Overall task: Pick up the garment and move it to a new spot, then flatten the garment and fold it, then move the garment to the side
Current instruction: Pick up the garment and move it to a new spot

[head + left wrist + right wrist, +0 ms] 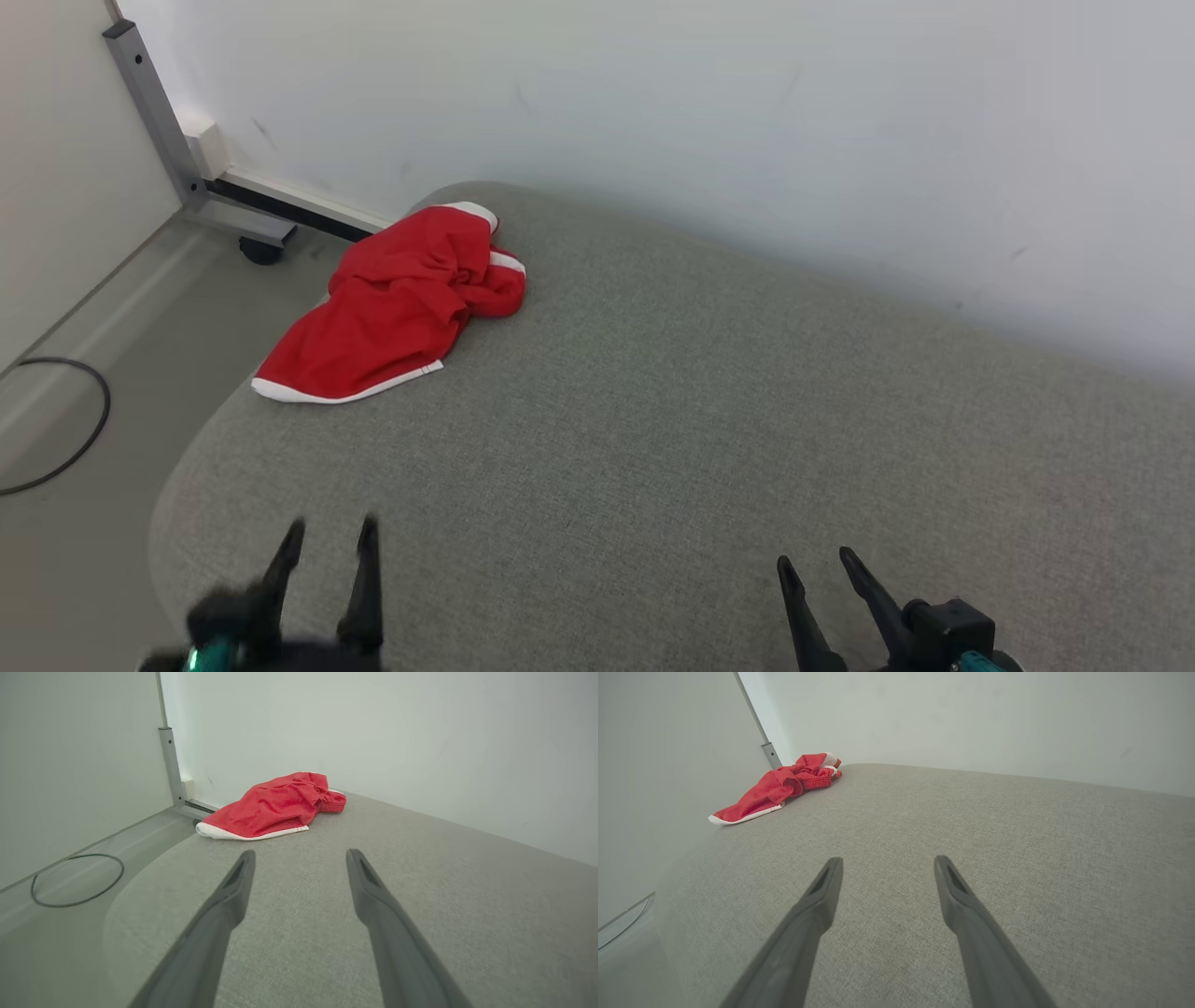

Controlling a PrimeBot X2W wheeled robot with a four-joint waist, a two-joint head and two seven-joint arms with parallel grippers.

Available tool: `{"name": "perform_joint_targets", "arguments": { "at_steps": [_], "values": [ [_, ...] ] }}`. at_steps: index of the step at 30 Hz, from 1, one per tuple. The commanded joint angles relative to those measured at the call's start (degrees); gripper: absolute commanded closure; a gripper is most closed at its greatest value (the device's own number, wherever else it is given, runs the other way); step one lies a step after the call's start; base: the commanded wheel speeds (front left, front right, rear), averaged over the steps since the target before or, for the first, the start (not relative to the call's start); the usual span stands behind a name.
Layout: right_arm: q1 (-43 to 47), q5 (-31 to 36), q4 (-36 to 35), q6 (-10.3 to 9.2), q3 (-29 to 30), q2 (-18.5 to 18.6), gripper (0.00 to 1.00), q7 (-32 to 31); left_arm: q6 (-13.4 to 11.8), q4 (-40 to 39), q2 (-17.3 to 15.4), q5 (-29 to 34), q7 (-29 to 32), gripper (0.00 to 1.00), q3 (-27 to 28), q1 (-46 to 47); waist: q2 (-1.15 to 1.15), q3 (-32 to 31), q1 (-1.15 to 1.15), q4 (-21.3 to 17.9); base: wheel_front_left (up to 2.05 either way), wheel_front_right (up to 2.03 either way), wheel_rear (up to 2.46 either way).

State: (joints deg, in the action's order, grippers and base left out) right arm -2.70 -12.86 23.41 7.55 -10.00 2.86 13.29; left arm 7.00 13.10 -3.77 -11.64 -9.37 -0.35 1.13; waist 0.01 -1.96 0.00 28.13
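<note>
Because the red shorts (397, 308) lie crumpled at the far left corner of the grey upholstered cushion (709, 439), almost straight ahead of the left gripper (332, 525) though well apart from it, the reach looks like that arm's job. The right gripper (816, 558) is much farther off, with the shorts far over to its left. Their long axis runs diagonally in the head view: the white-trimmed hem lies toward the robot at the cushion's left edge, and the bunched waistband lies away from it, close to the wall. Both grippers hover over bare upholstery near the cushion's front, fingers spread wide and holding nothing — set, I judge, for a forward approach to the hem.
</note>
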Motion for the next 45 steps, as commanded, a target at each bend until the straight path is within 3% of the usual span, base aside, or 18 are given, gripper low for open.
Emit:
{"name": "perform_joint_targets", "arguments": {
  "at_steps": [1, 3, 6, 13, 19, 27, 33, 35, 36, 37, 38, 45],
  "values": [
    [0.5, 1.3, -1.3, -0.11, 0.5, 0.0, 0.00, -0.6, 0.1, 2.0, -0.4, -0.3, 1.0, 0.00, -0.7, 4.1, -0.01, 1.9, 0.00, -0.6, 0.00, 0.00, 0.00],
    [2.2, 3.0, -3.7, -0.11, 1.6, 0.0, 0.00, -1.8, 0.2, 7.2, -1.0, -0.6, 3.1, 0.00, -1.3, 10.7, -0.01, 3.4, 0.00, -1.3, 0.00, 0.00, 0.00],
    [2.5, 5.9, -10.0, -0.11, 0.6, 1.0, 0.00, -5.0, -1.1, 13.9, -2.3, -2.4, 4.4, 0.00, 1.3, 19.3, -0.01, 8.0, 0.00, -5.7, 0.00, 0.00, 0.00],
    [4.8, 9.0, -29.0, -0.11, 0.1, 8.3, 0.00, -13.5, -2.4, 25.0, -5.5, -5.4, 5.2, 0.00, 5.1, 35.0, -0.01, 19.9, 0.00, -12.9, 0.00, 0.00, 0.00],
    [7.8, 9.7, -45.4, -0.11, 3.6, 14.6, 0.00, -19.8, -3.1, 31.9, -6.2, -6.6, 5.4, 0.00, 5.6, 44.2, -0.01, 29.0, 0.00, -14.9, 0.00, 0.00, 0.00],
    [12.5, 10.0, -56.8, -0.11, 8.1, 15.8, 0.00, -23.2, -6.7, 39.4, -6.7, -8.7, 6.1, 0.00, 8.2, 50.9, -0.01, 33.8, 0.00, -15.5, 0.00, 0.00, 0.00],
    [14.3, 10.1, -59.1, -0.11, 7.2, 16.0, 0.00, -23.8, -10.2, 45.0, -7.5, -10.4, 5.6, 0.00, 10.1, 54.1, -0.01, 34.5, 0.00, -15.6, 0.00, 0.00, 0.00],
    [14.3, 10.0, -59.0, -0.11, 6.8, 16.0, 0.00, -23.7, -10.0, 46.1, -8.0, -10.0, 5.2, 0.00, 9.8, 54.2, -0.01, 34.3, 0.00, -16.0, 0.00, 0.00, 0.00],
    [14.3, 9.9, -58.9, -0.11, 6.6, 16.0, 0.00, -23.7, -10.3, 46.6, -8.3, -10.2, 5.0, 0.11, 9.8, 54.2, -0.01, 34.1, 0.00, -16.2, 0.00, 0.00, 0.00],
    [14.3, 9.8, -58.8, -0.11, 6.6, 16.1, 0.00, -23.7, -10.9, 46.9, -8.8, -9.9, 4.3, 0.50, 9.9, 54.2, -0.01, 34.1, 0.00, -16.4, 0.00, 0.00, 0.00],
    [14.2, 9.9, -58.7, -0.11, 6.6, 16.1, 0.00, -23.7, -10.7, 46.9, -9.0, -9.7, 3.5, 1.00, 9.8, 54.3, -0.01, 34.0, 0.00, -16.6, 0.00, 0.00, 0.00],
    [12.9, 9.5, -57.0, -0.11, 5.0, 15.7, 0.00, -23.0, -8.9, 48.0, -9.5, -8.8, 2.0, 1.00, 7.9, 54.6, -0.01, 32.8, 0.00, -17.2, 0.00, 0.00, 0.00]
  ]
}}
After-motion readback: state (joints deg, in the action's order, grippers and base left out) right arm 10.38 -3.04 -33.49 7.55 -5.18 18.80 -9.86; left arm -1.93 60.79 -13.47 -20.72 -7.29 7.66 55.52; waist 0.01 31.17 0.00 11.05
